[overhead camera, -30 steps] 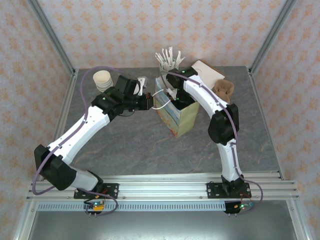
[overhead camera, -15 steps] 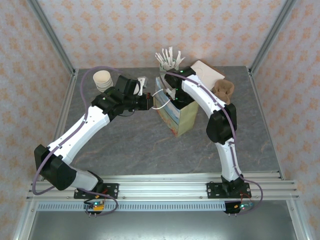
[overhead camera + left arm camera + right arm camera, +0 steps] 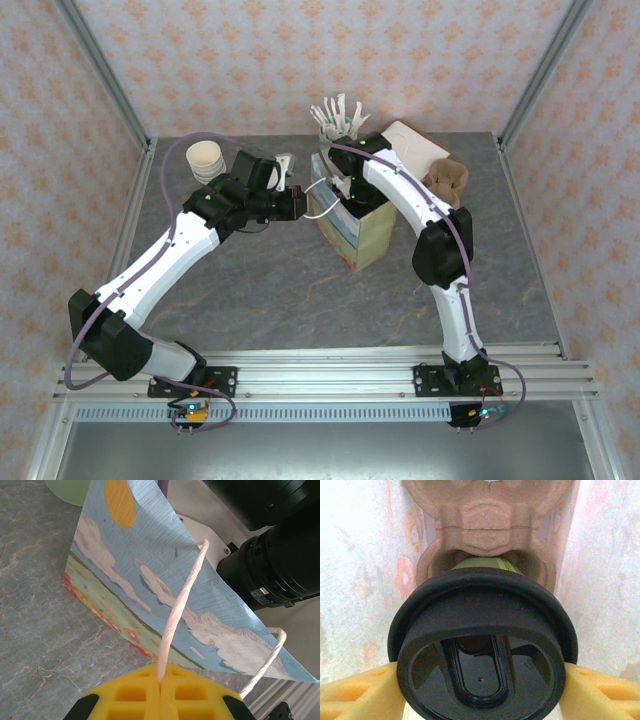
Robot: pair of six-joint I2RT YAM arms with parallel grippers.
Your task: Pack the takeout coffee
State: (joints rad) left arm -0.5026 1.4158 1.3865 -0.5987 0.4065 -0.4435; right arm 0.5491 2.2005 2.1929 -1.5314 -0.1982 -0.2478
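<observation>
From above, the left gripper [image 3: 298, 205] sits beside the paper bag [image 3: 358, 238] while the right gripper [image 3: 345, 188] reaches into its mouth. The left wrist view adds yellow pads [image 3: 135, 695] pinched together on the bag's white twisted handle [image 3: 181, 597]. The right wrist view shows the takeout coffee [image 3: 482, 625] inside the bag, its black lid between the opening pads, a brown pulp carrier [image 3: 485, 525] just ahead.

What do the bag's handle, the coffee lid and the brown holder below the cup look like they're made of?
Handle: twisted white paper cord, going by its spiral strands. Lid: black plastic, smooth with a soft sheen. Holder: probably moulded paper pulp; it looks matte, fibrous and speckled.
</observation>
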